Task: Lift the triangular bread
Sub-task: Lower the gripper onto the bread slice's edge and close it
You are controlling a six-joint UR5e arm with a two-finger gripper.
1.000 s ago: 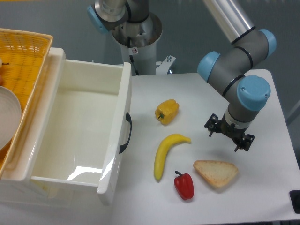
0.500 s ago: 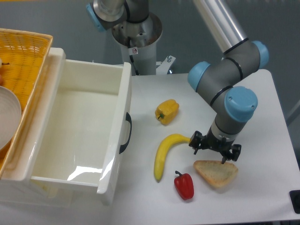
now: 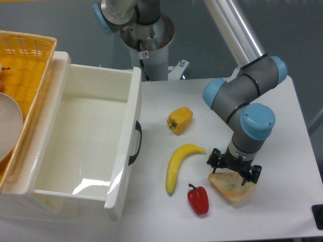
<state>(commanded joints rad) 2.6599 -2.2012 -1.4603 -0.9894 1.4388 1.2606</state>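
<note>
banana [image 3: 177,166], red pepper [image 3: 198,199], yellow pepper [image 3: 180,120], white bin [image 3: 125,146]

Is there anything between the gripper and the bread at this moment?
Nothing shows between them in the camera view: the open gripper sits directly over the bread, fingers straddling its top edge.

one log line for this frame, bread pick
phase: pre-grasp | gripper: over toast, jaws spread | target: flat tan triangular bread slice on white table | lifted: not yet
</note>
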